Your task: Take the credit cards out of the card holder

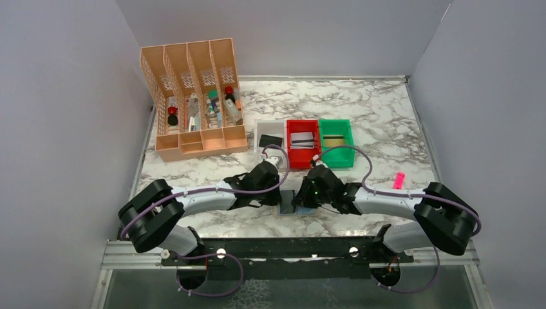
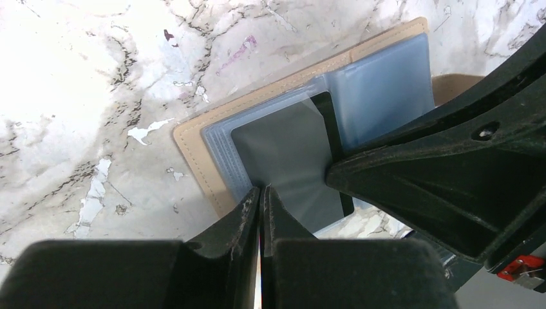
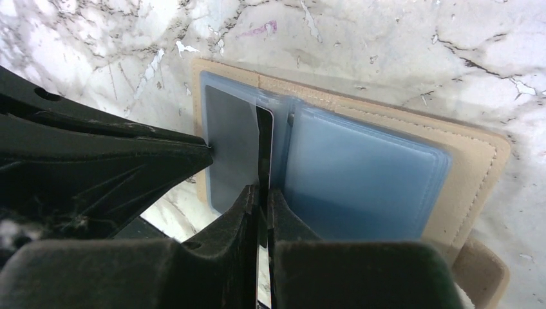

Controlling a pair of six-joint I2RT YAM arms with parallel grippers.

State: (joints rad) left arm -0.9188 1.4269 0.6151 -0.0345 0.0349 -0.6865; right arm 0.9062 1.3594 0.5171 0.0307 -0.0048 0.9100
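Behind, 3 bins are set side by side: white bin [image 1: 259,138] w/ a black card [image 1: 271,140], red bin [image 1: 290,154] w/ a grey card [image 1: 302,138], green bin [image 1: 351,145] w/ a striped card [image 1: 333,141]. Holder [image 2: 193,138] is laid open by the tabletop's [image 1: 386,122] near edge, btwn both arms, a dark card [image 2: 283,154] sleeved inside. Left fingers [image 2: 241,212] are pinched on a sleeve edge; right fingers [image 3: 248,206] are pinched on the dark card's edge at the fold. Open tabletop is left at right, up to a marker [image 1: 399,179] near the wall.

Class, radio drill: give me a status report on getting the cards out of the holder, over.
Left gripper pinched shut on card holder sleeve edge. Right gripper shut on dark card edge. Card not yet out. Nothing in the way.
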